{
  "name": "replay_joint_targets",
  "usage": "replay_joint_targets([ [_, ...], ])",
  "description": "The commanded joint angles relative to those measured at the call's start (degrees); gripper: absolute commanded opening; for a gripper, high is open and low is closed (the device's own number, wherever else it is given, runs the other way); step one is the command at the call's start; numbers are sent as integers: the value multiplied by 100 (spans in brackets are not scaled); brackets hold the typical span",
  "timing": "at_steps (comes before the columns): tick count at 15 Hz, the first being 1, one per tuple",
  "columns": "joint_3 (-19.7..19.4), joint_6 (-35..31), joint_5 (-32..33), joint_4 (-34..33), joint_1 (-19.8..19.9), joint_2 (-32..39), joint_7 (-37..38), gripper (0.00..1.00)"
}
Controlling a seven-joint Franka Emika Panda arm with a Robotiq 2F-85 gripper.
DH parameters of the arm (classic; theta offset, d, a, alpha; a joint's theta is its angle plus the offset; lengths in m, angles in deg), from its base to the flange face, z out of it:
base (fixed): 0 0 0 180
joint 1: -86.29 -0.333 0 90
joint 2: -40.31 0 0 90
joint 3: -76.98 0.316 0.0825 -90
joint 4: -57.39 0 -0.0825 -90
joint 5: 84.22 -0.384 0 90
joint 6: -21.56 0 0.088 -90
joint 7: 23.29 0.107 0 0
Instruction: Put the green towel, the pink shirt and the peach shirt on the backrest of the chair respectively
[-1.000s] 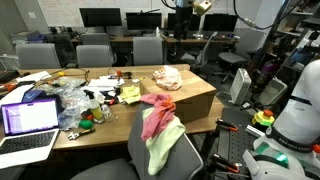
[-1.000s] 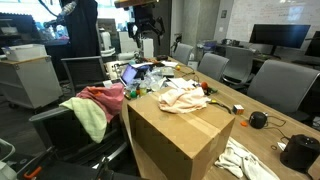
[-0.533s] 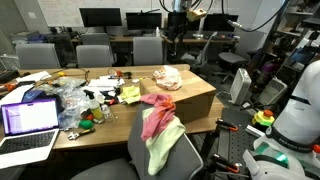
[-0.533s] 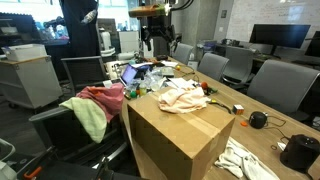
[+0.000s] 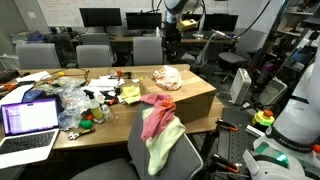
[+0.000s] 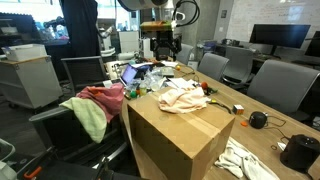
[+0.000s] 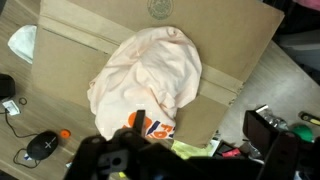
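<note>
Your pincer (image 6: 163, 46) has swung in over the cardboard box (image 7: 240, 40), jaws wide and empty. Below it lies the peach shirt (image 7: 150, 75), a pale rumpled heap with a small orange mark, atop that box on the worktop (image 5: 110, 122).

Wooden table (image 5: 118, 120) carries cardboard box (image 6: 180, 135), laptop (image 5: 28, 122), plastic clutter (image 5: 68, 100); peach shirt (image 7: 150, 70) atop box.
</note>
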Motion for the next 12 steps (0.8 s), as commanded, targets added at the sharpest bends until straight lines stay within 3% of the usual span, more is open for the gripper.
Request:
replay_joint_targets([
  [1,-6,204,-252,-647,203,677,35,100],
  [12,232,438,-1087,-1604,726,1982,-243,100],
])
